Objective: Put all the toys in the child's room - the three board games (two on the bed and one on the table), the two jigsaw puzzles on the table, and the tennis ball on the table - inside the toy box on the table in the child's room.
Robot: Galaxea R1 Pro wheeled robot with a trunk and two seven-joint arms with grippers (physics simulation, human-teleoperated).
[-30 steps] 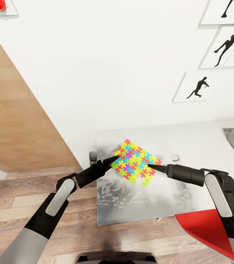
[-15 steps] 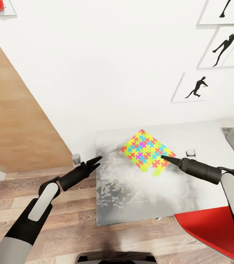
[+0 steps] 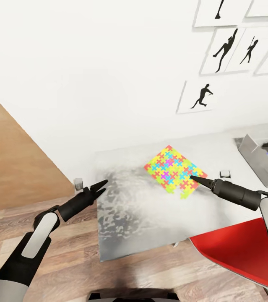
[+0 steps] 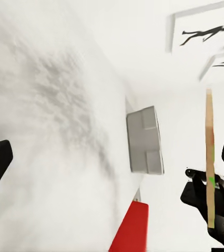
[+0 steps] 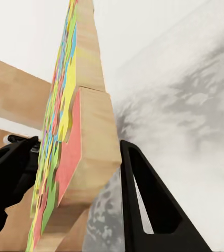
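White wall with black silhouette pictures behind the light grey table; toy box sits at the table's far right end with colourful items inside, well apart from both grippers. Right gripper is clamped on the near edge of one jigsaw puzzle, the board standing between its fingers in the right wrist view, wooden backing toward one finger. Left gripper hangs off the table's left edge, jaws spread wide, nothing between them, puzzle well apart.
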